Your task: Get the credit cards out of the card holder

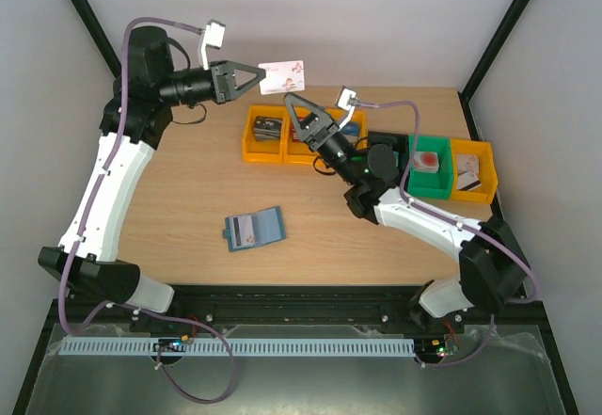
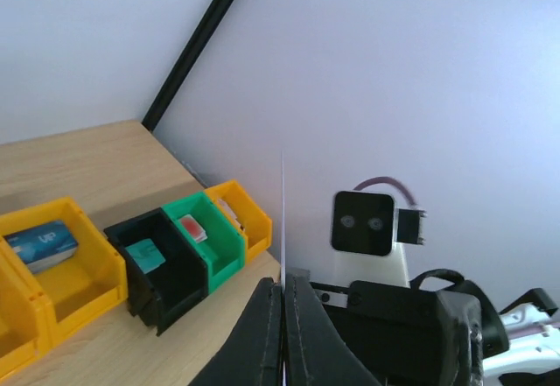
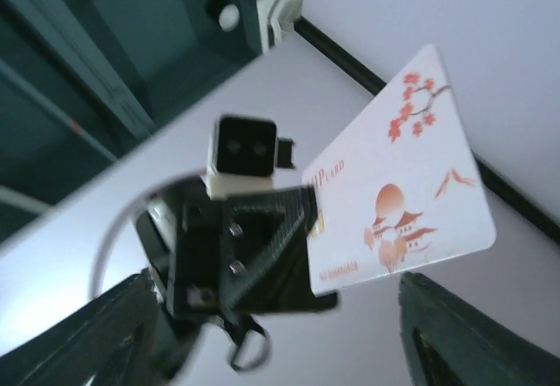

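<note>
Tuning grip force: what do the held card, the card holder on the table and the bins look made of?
Card: thin stiff plastic with a smooth printed white face; it lies flat though gripped at one end only.
Card holder: blue and matte, maybe leatherette or fabric; too small to tell.
Bins: moulded plastic with a slight sheen, in solid yellow, green and black.

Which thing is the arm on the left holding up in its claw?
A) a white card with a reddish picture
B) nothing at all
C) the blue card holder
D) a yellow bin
A: the left gripper is shut on a white card raised in the air, while the blue card holder lies open on the table.
</note>
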You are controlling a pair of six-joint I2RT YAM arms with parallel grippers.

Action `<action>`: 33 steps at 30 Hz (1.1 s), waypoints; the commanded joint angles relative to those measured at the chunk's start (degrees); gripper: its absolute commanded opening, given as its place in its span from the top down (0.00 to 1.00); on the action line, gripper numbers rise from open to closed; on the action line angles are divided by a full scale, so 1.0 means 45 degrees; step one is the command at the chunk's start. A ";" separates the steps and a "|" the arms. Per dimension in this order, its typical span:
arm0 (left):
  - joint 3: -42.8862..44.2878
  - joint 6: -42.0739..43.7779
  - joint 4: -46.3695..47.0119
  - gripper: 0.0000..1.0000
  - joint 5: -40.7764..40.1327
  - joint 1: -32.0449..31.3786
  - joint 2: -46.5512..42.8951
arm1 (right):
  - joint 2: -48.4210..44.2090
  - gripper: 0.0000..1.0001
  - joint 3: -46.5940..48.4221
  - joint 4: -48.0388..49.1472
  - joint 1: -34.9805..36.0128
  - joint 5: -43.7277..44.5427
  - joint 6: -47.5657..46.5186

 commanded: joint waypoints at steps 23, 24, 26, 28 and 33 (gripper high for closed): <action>-0.2192 0.3410 -0.1937 0.01 -0.2961 -0.0092 -0.0992 | -0.2714 0.98 0.0868 -0.7180 -0.4005 0.1364 0.1045; -0.2468 0.4428 -0.2704 0.01 -0.4557 -0.0062 -0.1060 | -0.2997 0.98 0.1244 -0.8981 -0.4917 0.0907 0.0124; -0.3316 0.6040 -0.3295 0.01 -0.6618 0.0037 -0.1252 | -0.3224 0.98 0.2048 -1.2729 -0.6616 0.0340 -0.1537; -0.4395 0.6963 -0.3447 0.01 -0.7720 0.0303 -0.1473 | -0.3189 0.98 0.2441 -1.5130 -0.8607 -0.0614 -0.2551; -0.6680 0.8000 -0.2862 0.01 -0.8095 0.1278 -0.1975 | -0.2457 0.98 0.2249 -1.7431 -1.2923 -0.3819 -0.3258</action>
